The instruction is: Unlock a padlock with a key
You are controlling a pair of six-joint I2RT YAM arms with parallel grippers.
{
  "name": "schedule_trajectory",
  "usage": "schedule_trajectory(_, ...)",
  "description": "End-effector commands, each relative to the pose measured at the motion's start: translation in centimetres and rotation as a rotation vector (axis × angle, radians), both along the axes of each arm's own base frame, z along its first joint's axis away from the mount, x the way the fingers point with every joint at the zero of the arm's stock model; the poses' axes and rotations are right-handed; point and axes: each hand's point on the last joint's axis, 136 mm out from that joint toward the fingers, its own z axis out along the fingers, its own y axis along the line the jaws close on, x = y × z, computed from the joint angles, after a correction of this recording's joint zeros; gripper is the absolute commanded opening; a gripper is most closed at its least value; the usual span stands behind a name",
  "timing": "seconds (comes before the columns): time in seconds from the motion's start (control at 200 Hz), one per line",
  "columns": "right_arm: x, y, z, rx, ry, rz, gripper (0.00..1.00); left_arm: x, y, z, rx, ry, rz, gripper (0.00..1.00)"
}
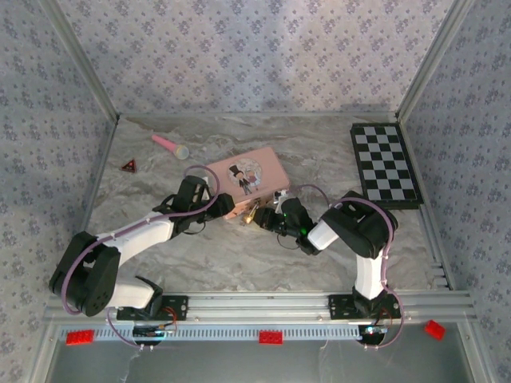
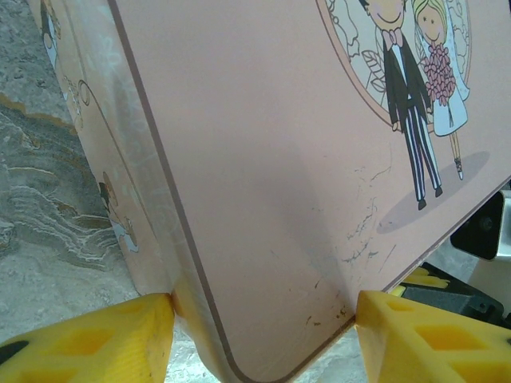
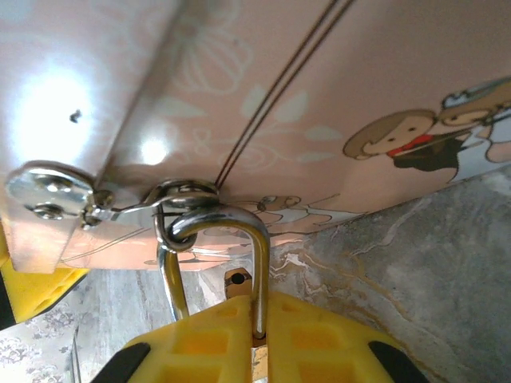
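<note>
Right jaws clamp padlock [image 3: 260,271], lower centre, hooked through tin [image 3: 359,64] hasp [image 3: 46,194] | left jaws pinch tin corner | risk: if you tug, tin slips or padlock twists free.

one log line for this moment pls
left gripper: grips pink tin corner | right gripper: shut on padlock body | shackle: through tin's hasp
</note>
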Motion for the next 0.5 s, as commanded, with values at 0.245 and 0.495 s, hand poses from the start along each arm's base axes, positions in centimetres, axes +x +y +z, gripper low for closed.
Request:
schedule_trajectory(0.245,1.4,-0.8,0.6,0.017,-0.050,-0.074,0.17,-0.6,-0.6,-0.5,-0.016,0.025,-0.015,0.62)
schedule_trajectory(0.495,2.0,-0.9,0.4,0.021,-0.083,-0.091,0.24,-0.7,-0.7,-0.4,-0.020,0.023,-0.021,0.62)
